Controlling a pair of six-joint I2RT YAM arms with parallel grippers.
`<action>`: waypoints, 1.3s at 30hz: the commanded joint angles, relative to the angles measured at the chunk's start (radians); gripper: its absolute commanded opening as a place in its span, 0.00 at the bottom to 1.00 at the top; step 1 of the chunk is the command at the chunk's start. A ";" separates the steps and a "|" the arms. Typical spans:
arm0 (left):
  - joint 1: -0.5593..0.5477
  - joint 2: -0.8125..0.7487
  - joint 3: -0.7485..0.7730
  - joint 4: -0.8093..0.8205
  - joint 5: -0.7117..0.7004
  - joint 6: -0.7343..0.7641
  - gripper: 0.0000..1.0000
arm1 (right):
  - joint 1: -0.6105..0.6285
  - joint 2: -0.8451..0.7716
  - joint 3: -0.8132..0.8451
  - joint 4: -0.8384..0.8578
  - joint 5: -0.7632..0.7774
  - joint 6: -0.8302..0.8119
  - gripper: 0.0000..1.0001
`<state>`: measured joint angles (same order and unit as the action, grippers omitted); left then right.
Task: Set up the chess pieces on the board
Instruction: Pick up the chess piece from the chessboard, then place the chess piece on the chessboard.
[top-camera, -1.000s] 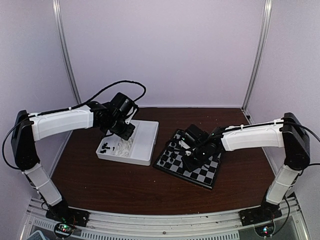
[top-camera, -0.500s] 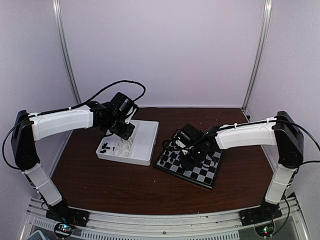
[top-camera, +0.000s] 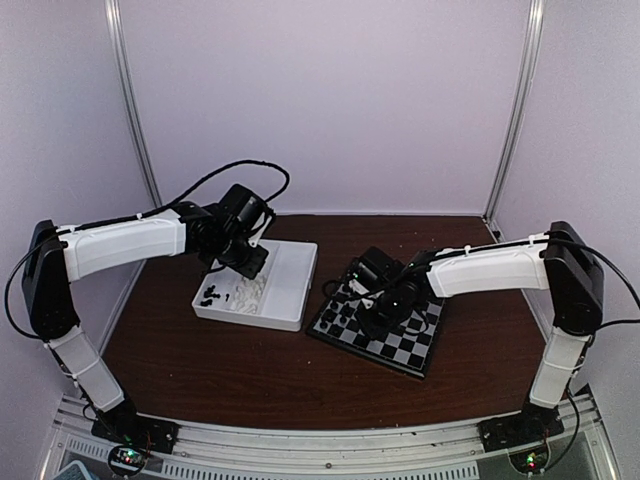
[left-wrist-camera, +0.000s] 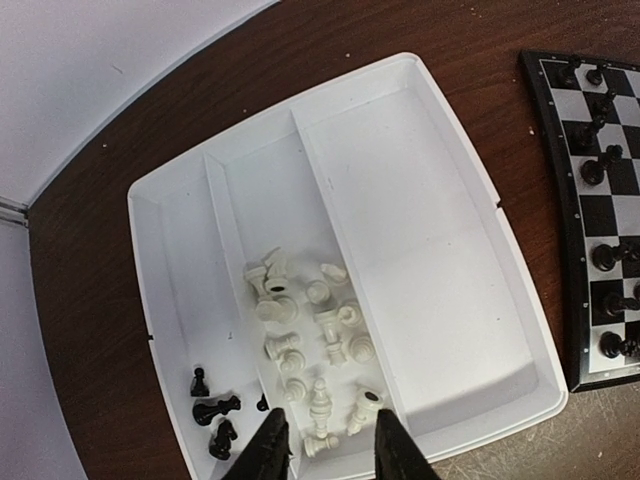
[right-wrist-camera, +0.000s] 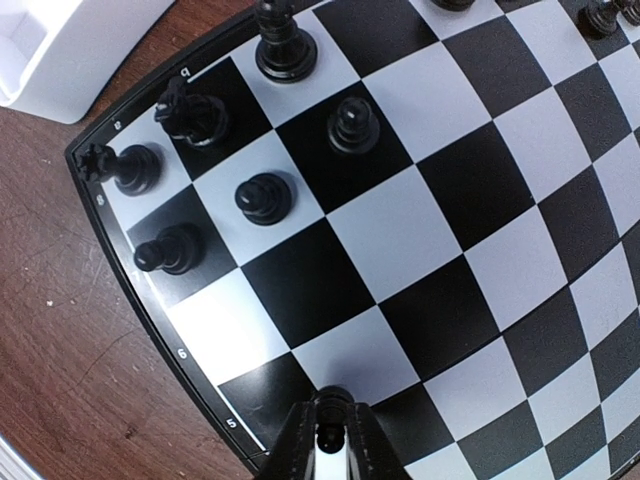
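Observation:
The board (right-wrist-camera: 440, 200) fills the right wrist view, with several black chess pieces (right-wrist-camera: 265, 197) standing along its left corner rows. My right gripper (right-wrist-camera: 330, 425) is down at the board's near left edge, its fingers pressed on both sides of a small black piece (right-wrist-camera: 333, 405). In the top view the right gripper (top-camera: 380, 305) sits over the board (top-camera: 400, 350). My left gripper (left-wrist-camera: 328, 425) hangs open above the white tray (left-wrist-camera: 420, 200), over a heap of white chess pieces (left-wrist-camera: 310, 330) lying in the middle compartment. Several black pieces (left-wrist-camera: 213, 410) lie in the left compartment.
The tray (top-camera: 290, 265) lies left of the board on the brown table, a narrow gap between them. Its widest compartment holds nothing. Black pieces (left-wrist-camera: 605, 255) line the board's edge nearest the tray. Pale walls close the table in at the back and sides.
My right gripper has shifted left across the board and its jaws have drawn together around a black piece. The left arm has stayed still.

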<state>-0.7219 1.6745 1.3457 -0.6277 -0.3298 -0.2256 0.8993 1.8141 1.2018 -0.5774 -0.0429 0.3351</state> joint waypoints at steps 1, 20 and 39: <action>0.010 -0.002 -0.011 0.039 -0.006 0.014 0.31 | 0.006 0.011 0.026 -0.011 0.026 -0.012 0.15; 0.010 -0.008 -0.013 0.036 -0.010 0.014 0.30 | -0.004 -0.003 0.104 -0.058 0.143 -0.060 0.06; 0.013 -0.022 -0.011 0.023 -0.028 0.019 0.30 | -0.090 0.128 0.294 -0.020 0.106 -0.145 0.05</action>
<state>-0.7189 1.6745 1.3422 -0.6285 -0.3386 -0.2245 0.8227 1.9125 1.4597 -0.6151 0.0685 0.2092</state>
